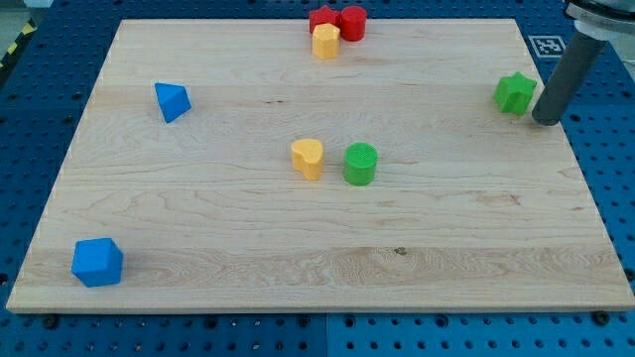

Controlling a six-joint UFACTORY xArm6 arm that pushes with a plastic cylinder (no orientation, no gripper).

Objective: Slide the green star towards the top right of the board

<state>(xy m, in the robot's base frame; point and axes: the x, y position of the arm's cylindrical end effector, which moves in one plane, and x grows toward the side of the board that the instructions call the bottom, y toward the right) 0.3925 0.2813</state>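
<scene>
The green star (pixel 514 92) lies near the board's right edge, in the upper part of the view. My tip (pixel 545 121) is the lower end of a dark rod that comes down from the view's top right. It stands just to the right of the star and slightly below it, very close to it or touching it.
A green cylinder (pixel 360 164) and a yellow block (pixel 308 158) sit mid-board. A red star (pixel 321 18), a red cylinder (pixel 352 22) and a yellow block (pixel 325 42) cluster at the top edge. A blue triangle (pixel 172 101) is at the left, a blue block (pixel 97 262) at the bottom left.
</scene>
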